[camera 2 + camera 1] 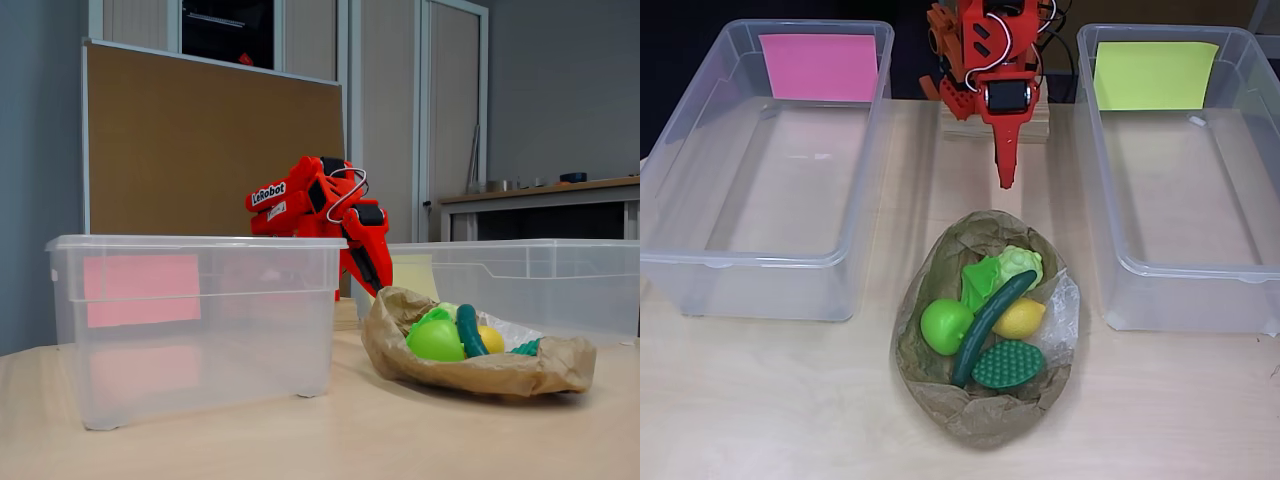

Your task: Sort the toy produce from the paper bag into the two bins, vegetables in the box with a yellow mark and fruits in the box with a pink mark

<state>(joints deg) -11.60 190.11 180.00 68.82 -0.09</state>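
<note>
Pale tabletop, both bins empty, pink bin (700,200) at one side edge and yellow bin (1240,200) at the other, so sorting hasn't begun: the claw (1006,172) hangs closed and empty at the back edge, needing to open and drop onto the bag (940,260) mid-table holding the produce (985,320).
</note>
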